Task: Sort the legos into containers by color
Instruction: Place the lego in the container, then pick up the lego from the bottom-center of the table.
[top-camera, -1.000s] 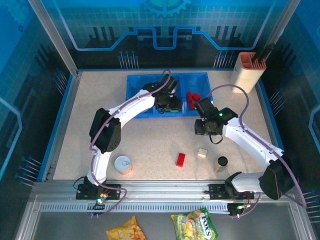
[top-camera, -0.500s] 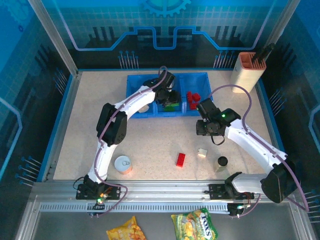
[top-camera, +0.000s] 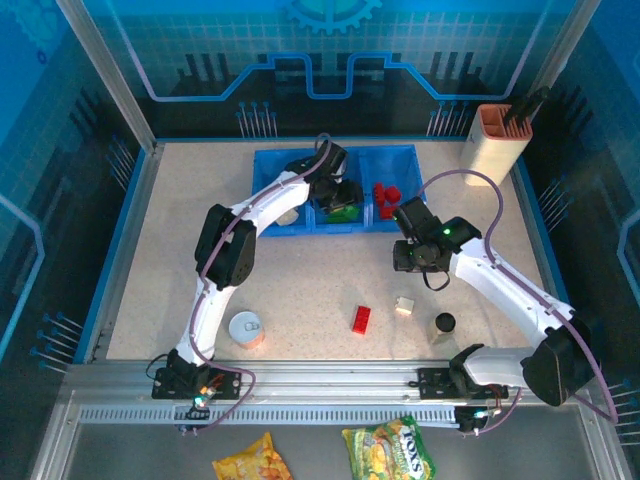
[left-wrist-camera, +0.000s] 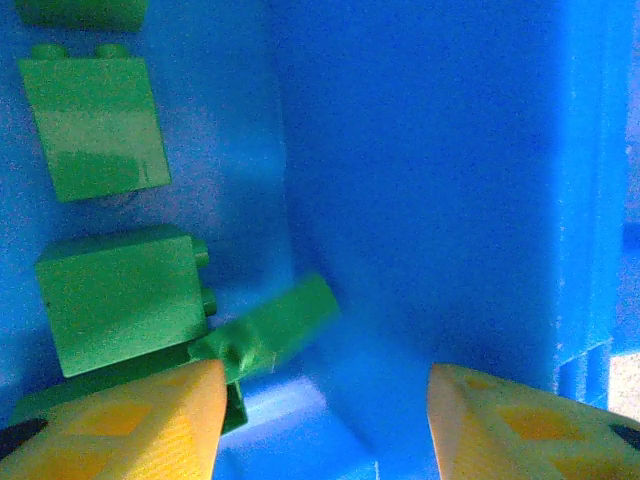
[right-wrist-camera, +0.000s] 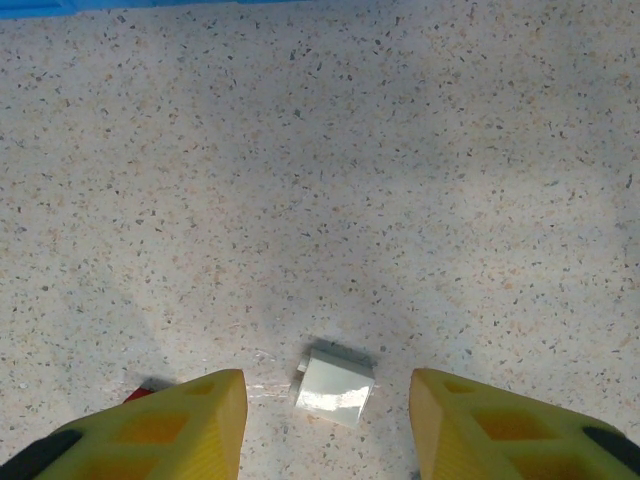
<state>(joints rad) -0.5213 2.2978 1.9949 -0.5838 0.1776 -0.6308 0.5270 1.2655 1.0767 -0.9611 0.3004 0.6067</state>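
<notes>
left gripper sits low in the middle compartment of the bin. its fingers are spread with a clear gap and pinch nothing. a blurred, tilted green brick lies at the tip of the left finger; whether they touch, i cannot tell.

right gripper hovers over the table, fingers parted, holding nothing. a cream brick lies on the table below the gap, apart from both fingers. the corner of a red brick shows beside the left finger.

counts:
- green, all in the middle compartment: four are plain. these are the tilted one, a block beside it, a flat one farther up, and one cut by the top edge. a green strip under the block may be a fifth.
- red: a cluster in the right compartment, three or four, too small to count surely. one red brick lies loose on the table.
- cream: one loose on the table, near the red one. a pale shape sits in the left compartment, number unclear.
- one bin with three compartments.
- one tin, one black cylinder, one holder.
</notes>
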